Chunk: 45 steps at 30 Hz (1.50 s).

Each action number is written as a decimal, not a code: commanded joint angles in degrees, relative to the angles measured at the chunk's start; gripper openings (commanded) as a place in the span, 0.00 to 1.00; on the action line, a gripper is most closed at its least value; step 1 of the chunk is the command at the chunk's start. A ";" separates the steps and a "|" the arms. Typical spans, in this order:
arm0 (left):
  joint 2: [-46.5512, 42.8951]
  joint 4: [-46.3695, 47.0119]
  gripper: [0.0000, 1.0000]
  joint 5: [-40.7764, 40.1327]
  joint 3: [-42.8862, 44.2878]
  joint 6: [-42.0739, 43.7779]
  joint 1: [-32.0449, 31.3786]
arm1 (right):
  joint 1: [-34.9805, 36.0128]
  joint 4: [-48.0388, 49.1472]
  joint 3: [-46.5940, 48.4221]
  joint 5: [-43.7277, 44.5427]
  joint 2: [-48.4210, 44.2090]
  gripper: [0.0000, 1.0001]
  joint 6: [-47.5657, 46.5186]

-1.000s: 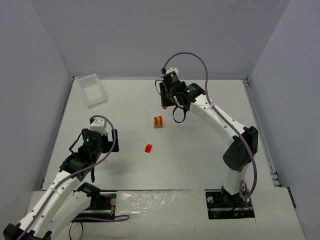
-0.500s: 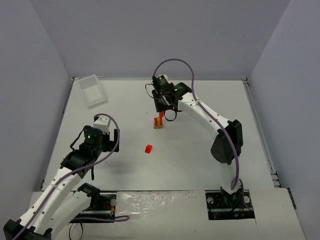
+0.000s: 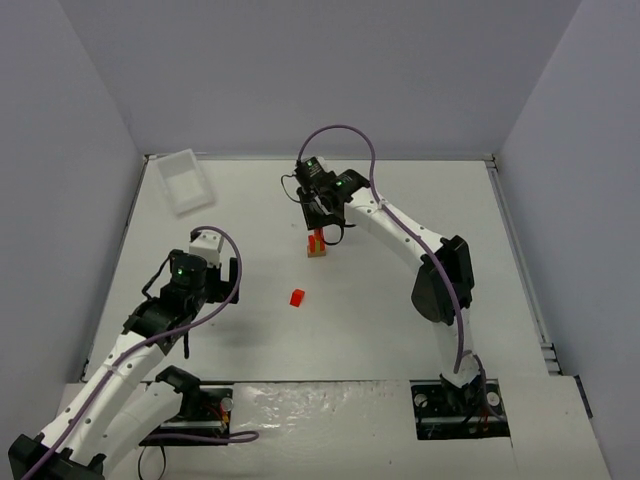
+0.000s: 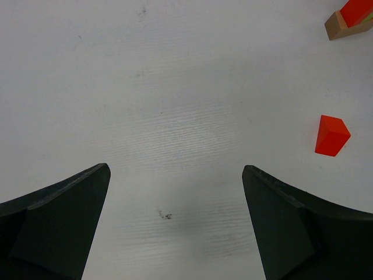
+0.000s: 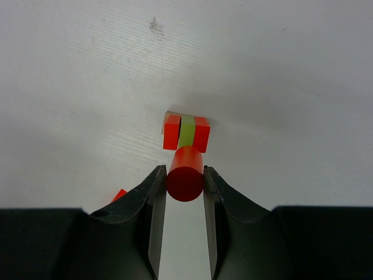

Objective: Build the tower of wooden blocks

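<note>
Right wrist shows red cylinder (image 5: 185, 175) clamped (unclear overhead).

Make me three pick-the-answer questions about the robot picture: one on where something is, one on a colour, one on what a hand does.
1. Where is the clear tray? A. far left corner B. middle C. near right corner
2. The wood block tower has a middle piece coloured: A. blue B. lime-green C. yellow
3. The right gripper is: A. open, empty B. shut on the red cylinder C. hidden
Answers: A, it sits far left in the top view; B, green shows between two reds; B, it pinches the cylinder.
</note>
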 commanded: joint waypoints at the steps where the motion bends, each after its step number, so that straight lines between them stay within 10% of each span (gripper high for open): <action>1: 0.59 3.50 0.96 -0.19 1.15 0.98 -0.05 | 0.54 0.07 3.23 2.53 -0.12 0.00 0.10; 45: 1.07 3.76 0.96 0.60 1.13 1.51 -0.05 | -0.77 5.17 -2.54 0.54 -0.46 0.00 1.97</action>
